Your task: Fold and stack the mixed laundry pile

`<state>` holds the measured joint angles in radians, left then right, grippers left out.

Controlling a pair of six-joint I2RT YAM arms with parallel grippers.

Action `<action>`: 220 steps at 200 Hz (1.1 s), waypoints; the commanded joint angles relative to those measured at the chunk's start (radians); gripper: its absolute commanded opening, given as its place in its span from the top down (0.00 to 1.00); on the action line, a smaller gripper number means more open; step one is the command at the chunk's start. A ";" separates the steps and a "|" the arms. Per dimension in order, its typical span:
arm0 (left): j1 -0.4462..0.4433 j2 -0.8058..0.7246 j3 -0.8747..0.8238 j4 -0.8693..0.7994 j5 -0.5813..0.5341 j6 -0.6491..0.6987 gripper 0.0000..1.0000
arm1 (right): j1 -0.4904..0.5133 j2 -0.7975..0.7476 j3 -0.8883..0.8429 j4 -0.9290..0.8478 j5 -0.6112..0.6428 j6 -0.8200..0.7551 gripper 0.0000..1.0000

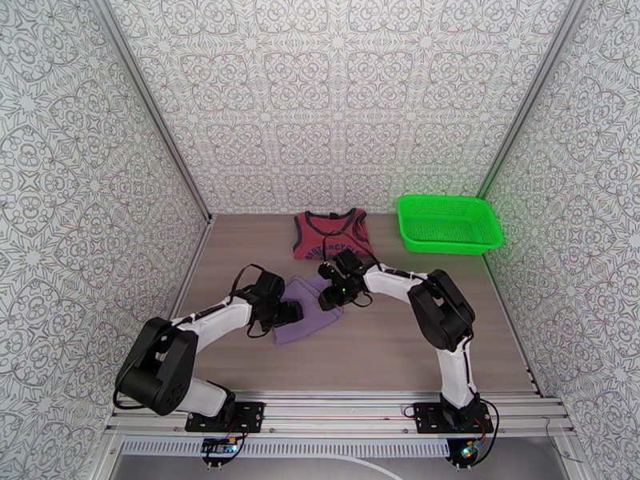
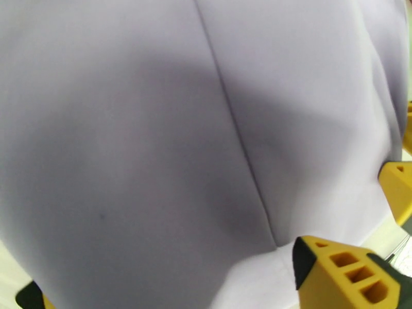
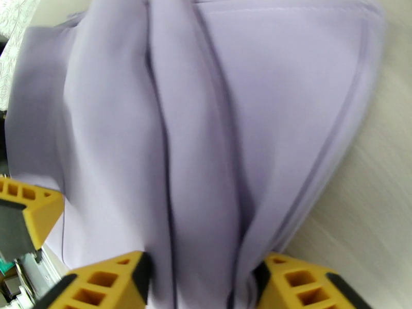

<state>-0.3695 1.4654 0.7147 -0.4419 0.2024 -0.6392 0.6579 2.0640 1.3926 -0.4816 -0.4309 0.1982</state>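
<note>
Starting at the bottom of the overhead frame, both arms reach in toward the middle of the wood-grain worktop [image 1: 400, 354]. They meet at the lavender garment [image 1: 308, 323], which lies a little left of centre, rumpled and partly folded over itself. The left gripper [image 1: 290, 312] sits at the garment's left edge, and the right gripper [image 1: 331, 299] is at its upper right corner.

In the left wrist view it's pretty much all purple cloth with one seam running down it. The yellow fingers [image 2: 335, 274] are spread wide, one in the lower right corner and the other barely peeking in at lower left, with nothing pinched between them.

In the right wrist view the fingers [image 3: 304, 284] sit on either side of a bunched ridge of folds. Cloth touches both pads, but honestly I can't tell if they're squeezing it or just straddling it.

Further up, the dark red tank top [image 1: 332, 234] lies flat with its neck toward the back wall, just above the right gripper. To its right, by the back right corner, is the bright green mesh basket [image 1: 448, 199].
</note>
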 commanded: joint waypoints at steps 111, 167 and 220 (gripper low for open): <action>0.085 -0.019 -0.170 0.081 0.005 -0.066 0.01 | 0.085 0.082 -0.007 -0.102 0.167 0.094 0.29; 0.092 -0.013 -0.213 0.143 0.026 -0.090 0.22 | 0.141 0.144 0.038 -0.214 0.333 0.148 0.56; 0.107 -0.034 -0.268 0.175 0.016 -0.110 0.79 | 0.149 0.183 0.030 -0.191 0.317 0.175 0.93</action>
<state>-0.2680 1.3815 0.5209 -0.1864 0.2314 -0.7311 0.7837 2.1201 1.4857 -0.5354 -0.1360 0.3511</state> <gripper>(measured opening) 0.322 0.146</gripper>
